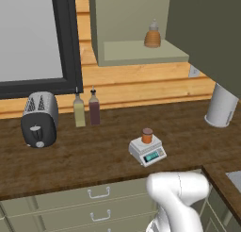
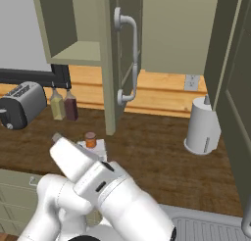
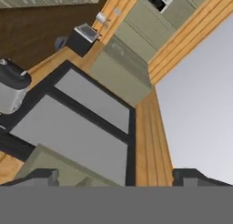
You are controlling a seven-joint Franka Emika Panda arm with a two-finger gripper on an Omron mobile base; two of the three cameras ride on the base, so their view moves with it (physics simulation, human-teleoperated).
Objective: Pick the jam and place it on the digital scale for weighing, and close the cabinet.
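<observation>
In the left base view, the jam point(image 1: 147, 135) stands upright on the digital scale point(image 1: 148, 151), just right of frame centre on the wooden counter point(image 1: 84, 153). The cabinet point(image 2: 112, 59) door hangs open at upper centre of the right base view. My gripper point(image 3: 113, 176) fingers stand wide apart, holding nothing.
</observation>
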